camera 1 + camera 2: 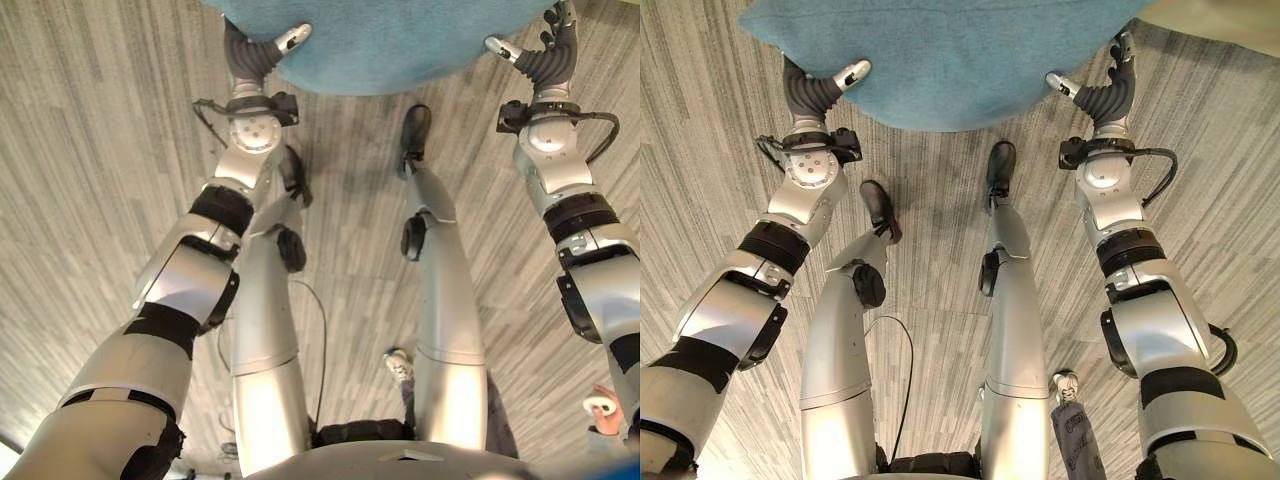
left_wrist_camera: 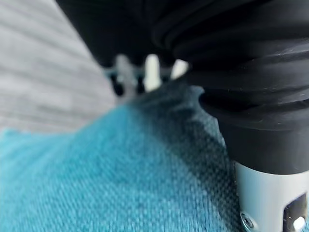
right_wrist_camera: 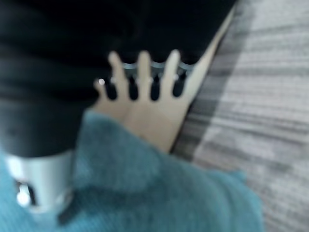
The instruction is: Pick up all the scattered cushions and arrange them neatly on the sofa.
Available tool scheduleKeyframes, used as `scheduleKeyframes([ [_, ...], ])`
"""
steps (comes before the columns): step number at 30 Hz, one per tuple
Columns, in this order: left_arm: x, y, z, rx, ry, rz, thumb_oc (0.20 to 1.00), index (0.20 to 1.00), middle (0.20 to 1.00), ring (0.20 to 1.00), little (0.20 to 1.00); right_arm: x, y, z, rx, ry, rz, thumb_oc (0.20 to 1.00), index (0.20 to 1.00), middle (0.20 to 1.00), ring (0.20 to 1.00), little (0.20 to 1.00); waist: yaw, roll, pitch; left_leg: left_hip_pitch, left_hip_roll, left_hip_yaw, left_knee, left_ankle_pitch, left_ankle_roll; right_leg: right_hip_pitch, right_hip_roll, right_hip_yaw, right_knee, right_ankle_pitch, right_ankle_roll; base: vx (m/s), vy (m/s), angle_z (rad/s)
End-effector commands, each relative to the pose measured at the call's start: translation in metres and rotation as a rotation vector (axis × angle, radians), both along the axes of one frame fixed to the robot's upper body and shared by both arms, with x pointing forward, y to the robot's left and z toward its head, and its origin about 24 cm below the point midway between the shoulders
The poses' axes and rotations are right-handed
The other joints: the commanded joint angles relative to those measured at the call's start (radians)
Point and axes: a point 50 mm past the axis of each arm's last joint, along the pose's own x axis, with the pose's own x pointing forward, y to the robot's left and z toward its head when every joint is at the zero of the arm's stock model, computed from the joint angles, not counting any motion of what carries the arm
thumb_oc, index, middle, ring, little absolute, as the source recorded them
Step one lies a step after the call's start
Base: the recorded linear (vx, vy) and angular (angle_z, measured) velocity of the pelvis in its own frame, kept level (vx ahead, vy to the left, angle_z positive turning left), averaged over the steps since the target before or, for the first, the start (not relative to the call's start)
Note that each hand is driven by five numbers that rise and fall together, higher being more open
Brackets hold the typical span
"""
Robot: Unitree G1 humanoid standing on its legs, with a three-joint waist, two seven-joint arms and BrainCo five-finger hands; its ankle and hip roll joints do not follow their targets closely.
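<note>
— Where's the teal cushion?
— At twelve o'clock, above the striped carpet, between both hands.
— Fingers?
— Left hand and right hand are each open at an edge, thumb on top.

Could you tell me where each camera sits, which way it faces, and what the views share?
Left eye view: on the head, looking down at the striped grey carpet floor; both arms reach a large teal fabric cushion.
Right eye view: beside it, same scene; left hand, right hand at the cushion's opposite edges.
Left wrist view: along the left hand, cushion close beneath.
Right wrist view: along the right hand; a beige surface past the fingers.
All four share the cushion.
</note>
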Motion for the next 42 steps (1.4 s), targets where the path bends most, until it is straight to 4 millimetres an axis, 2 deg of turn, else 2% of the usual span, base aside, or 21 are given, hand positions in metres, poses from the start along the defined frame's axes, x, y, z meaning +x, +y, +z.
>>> scheduleKeyframes([
  [1, -0.004, -0.013, 0.0, -0.064, -0.046, -0.078, 1.0, 1.0, 1.0, 1.0, 1.0, 0.002, 0.023, 0.004, -0.031, -0.022, 0.097, 1.0, 1.0, 1.0, 1.0, 1.0, -0.02, 0.084, -0.087, -0.024, 0.001, -0.149, -0.085, 0.08, -0.048, -0.025, -0.013, -0.002, 0.137, -0.091, 0.115, 0.02, -0.037, 0.05],
  [6, -0.009, -0.046, 0.022, -0.062, -0.116, -0.199, 1.0, 1.0, 1.0, 1.0, 1.0, 0.007, 0.06, 0.05, -0.142, -0.072, 0.172, 1.0, 1.0, 1.0, 1.0, 1.0, 0.02, 0.104, -0.108, -0.048, -0.009, -0.162, -0.069, 0.095, -0.052, -0.048, -0.019, -0.002, 0.168, -0.093, 0.113, 0.01, -0.044, 0.08],
  [7, -0.01, -0.049, 0.025, -0.073, -0.13, -0.213, 1.0, 1.0, 1.0, 1.0, 1.0, 0.006, 0.068, 0.056, -0.135, -0.095, 0.2, 0.793, 0.793, 0.793, 0.793, 0.793, 0.025, 0.106, -0.111, -0.049, -0.009, -0.162, -0.071, 0.097, -0.053, -0.051, -0.02, -0.002, 0.169, -0.094, 0.113, 0.0, -0.027, 0.13],
  [8, -0.015, -0.054, 0.027, -0.103, -0.158, -0.254, 0.476, 0.476, 0.476, 0.476, 0.476, 0.0, 0.091, 0.071, -0.174, -0.147, 0.28, 0.2, 0.2, 0.2, 0.2, 0.2, 0.033, 0.103, -0.121, -0.047, -0.011, -0.164, -0.077, 0.103, -0.056, -0.051, -0.022, -0.006, 0.167, -0.095, 0.113, 0.01, -0.023, 0.11],
  [9, -0.016, -0.054, 0.026, -0.11, -0.161, -0.259, 0.2, 0.2, 0.2, 0.2, 0.2, -0.005, 0.098, 0.077, -0.202, -0.178, 0.305, 0.2, 0.2, 0.2, 0.2, 0.2, 0.032, 0.099, -0.125, -0.046, -0.012, -0.166, -0.081, 0.104, -0.056, -0.05, -0.022, -0.009, 0.166, -0.095, 0.112, 0.01, -0.018, 0.07],
  [12, -0.02, -0.053, 0.021, -0.135, -0.175, -0.273, 0.2, 0.2, 0.2, 0.2, 0.2, -0.018, 0.113, 0.082, -0.154, -0.274, 0.395, 0.2, 0.2, 0.2, 0.2, 0.2, 0.027, 0.09, -0.141, -0.028, -0.013, -0.171, -0.103, 0.107, -0.057, -0.031, -0.017, -0.02, 0.153, -0.094, 0.113, 0.0, -0.007, 0.01],
  [14, -0.022, -0.051, 0.019, -0.132, -0.181, -0.276, 0.2, 0.2, 0.2, 0.2, 0.2, -0.021, 0.114, 0.081, -0.144, -0.289, 0.409, 0.2, 0.2, 0.2, 0.2, 0.2, 0.024, 0.088, -0.148, -0.021, -0.012, -0.17, -0.113, 0.109, -0.057, -0.022, -0.016, -0.024, 0.146, -0.094, 0.114, 0.0, 0.0, 0.0],
  [17, -0.03, -0.048, 0.003, -0.144, -0.174, -0.308, 0.2, 0.2, 0.2, 0.2, 0.2, -0.034, 0.116, 0.059, -0.064, -0.313, 0.504, 0.2, 0.2, 0.2, 0.2, 0.2, 0.017, 0.082, -0.163, 0.042, -0.017, -0.175, -0.17, 0.111, -0.052, 0.039, -0.011, -0.038, 0.108, -0.092, 0.117, -0.01, 0.038, 0.01],
  [19, -0.032, -0.046, -0.003, -0.124, -0.167, -0.305, 0.2, 0.2, 0.2, 0.2, 0.2, -0.037, 0.112, 0.052, -0.082, -0.314, 0.499, 0.2, 0.2, 0.2, 0.2, 0.2, 0.016, 0.08, -0.163, 0.072, -0.015, -0.171, -0.193, 0.114, -0.05, 0.067, -0.014, -0.042, 0.092, -0.091, 0.12, -0.02, 0.046, -0.09],
  [20, -0.041, -0.046, -0.015, -0.108, -0.166, -0.327, 0.2, 0.2, 0.2, 0.2, 0.2, -0.045, 0.108, 0.034, -0.077, -0.307, 0.525, 0.2, 0.2, 0.2, 0.2, 0.2, 0.008, 0.079, -0.162, 0.123, -0.016, -0.163, -0.219, 0.116, -0.05, 0.122, -0.02, -0.052, 0.075, -0.092, 0.121, 0.0, 0.01, -0.04],
  [22, -0.048, -0.042, -0.025, -0.105, -0.165, -0.329, 0.2, 0.2, 0.2, 0.2, 0.2, -0.053, 0.101, 0.019, -0.062, -0.308, 0.524, 0.2, 0.2, 0.2, 0.2, 0.2, 0.004, 0.077, -0.161, 0.176, -0.02, -0.162, -0.241, 0.113, -0.053, 0.181, -0.025, -0.056, 0.051, -0.094, 0.118, 0.03, 0.031, 0.12],
  [24, -0.058, -0.037, -0.046, -0.1, -0.133, -0.349, 0.2, 0.2, 0.2, 0.2, 0.2, -0.064, 0.091, -0.005, -0.058, -0.294, 0.508, 0.2, 0.2, 0.2, 0.2, 0.2, 0.004, 0.073, -0.165, 0.26, -0.026, -0.163, -0.256, 0.1, -0.054, 0.282, -0.032, -0.063, 0.009, -0.091, 0.117, 0.02, 0.044, 0.07],
  [26, -0.06, -0.034, -0.055, -0.107, -0.111, -0.355, 0.2, 0.2, 0.2, 0.2, 0.2, -0.069, 0.089, -0.013, -0.048, -0.289, 0.504, 0.2, 0.2, 0.2, 0.2, 0.2, 0.006, 0.07, -0.168, 0.3, -0.025, -0.162, -0.259, 0.095, -0.054, 0.326, -0.036, -0.07, -0.008, -0.088, 0.117, -0.02, 0.008, -0.01],
  [27, -0.068, -0.03, -0.068, -0.083, -0.089, -0.363, 0.2, 0.2, 0.2, 0.2, 0.2, -0.077, 0.085, -0.025, -0.039, -0.28, 0.506, 0.2, 0.2, 0.2, 0.2, 0.2, 0.01, 0.067, -0.174, 0.354, -0.031, -0.155, -0.27, 0.116, -0.048, 0.39, -0.045, -0.083, -0.05, -0.055, 0.109, -0.05, 0.029, -0.05],
  [32, -0.09, -0.022, -0.103, -0.134, -0.021, -0.404, 0.2, 0.2, 0.2, 0.2, 0.2, -0.096, 0.076, -0.064, 0.018, -0.208, 0.507, 0.2, 0.2, 0.2, 0.2, 0.2, 0.024, 0.055, -0.192, 0.581, -0.05, -0.154, -0.309, 0.084, -0.048, 0.631, -0.064, -0.116, -0.135, -0.054, 0.113, 0.04, 0.056, 0.02],
  [33, -0.091, -0.022, -0.104, -0.134, -0.02, -0.404, 0.2, 0.2, 0.2, 0.2, 0.2, -0.096, 0.076, -0.065, 0.018, -0.207, 0.507, 0.2, 0.2, 0.2, 0.2, 0.2, 0.024, 0.056, -0.188, 0.587, -0.05, -0.155, -0.311, 0.085, -0.048, 0.638, -0.064, -0.117, -0.138, -0.054, 0.113, 0.07, 0.04, 0.02],
  [34, -0.093, -0.02, -0.111, -0.133, -0.001, -0.407, 0.2, 0.2, 0.2, 0.2, 0.2, -0.098, 0.074, -0.072, 0.018, -0.18, 0.504, 0.2, 0.2, 0.2, 0.2, 0.2, 0.027, 0.053, -0.191, 0.637, -0.053, -0.153, -0.322, 0.08, -0.047, 0.686, -0.069, -0.128, -0.155, -0.052, 0.116, 0.1, 0.07, -0.01],
  [36, -0.108, -0.018, -0.141, -0.198, 0.097, -0.457, 0.2, 0.2, 0.2, 0.2, 0.2, -0.106, 0.073, -0.115, 0.106, -0.032, 0.542, 0.2, 0.2, 0.2, 0.2, 0.2, 0.038, 0.038, -0.204, 0.878, -0.062, -0.134, -0.389, 0.066, -0.044, 0.934, -0.079, -0.188, -0.24, -0.042, 0.131, 0.2, 0.136, 0.09],
  [37, -0.108, -0.018, -0.141, -0.198, 0.097, -0.457, 0.2, 0.2, 0.2, 0.2, 0.2, -0.106, 0.073, -0.115, 0.106, -0.032, 0.542, 0.2, 0.2, 0.2, 0.2, 0.2, 0.038, 0.038, -0.201, 0.881, -0.062, -0.134, -0.39, 0.066, -0.044, 0.937, -0.078, -0.189, -0.241, -0.042, 0.131, 0.19, 0.159, 0.11],
  [40, -0.115, -0.016, -0.156, -0.191, 0.151, -0.469, 0.2, 0.2, 0.2, 0.2, 0.2, -0.111, 0.071, -0.136, 0.116, 0.048, 0.524, 0.2, 0.2, 0.2, 0.2, 0.2, 0.044, 0.023, -0.226, 1.039, -0.061, -0.098, -0.457, 0.055, -0.041, 1.077, -0.078, -0.224, -0.312, -0.024, 0.153, 0.11, 0.101, -0.06],
  [42, -0.117, -0.015, -0.158, -0.185, 0.162, -0.468, 0.2, 0.2, 0.2, 0.2, 0.2, -0.112, 0.071, -0.14, 0.119, 0.068, 0.526, 0.2, 0.2, 0.2, 0.2, 0.2, 0.046, 0.018, -0.239, 1.072, -0.058, -0.086, -0.481, 0.06, -0.042, 1.102, -0.076, -0.238, -0.326, -0.015, 0.157, 0.08, 0.054, -0.36],
])
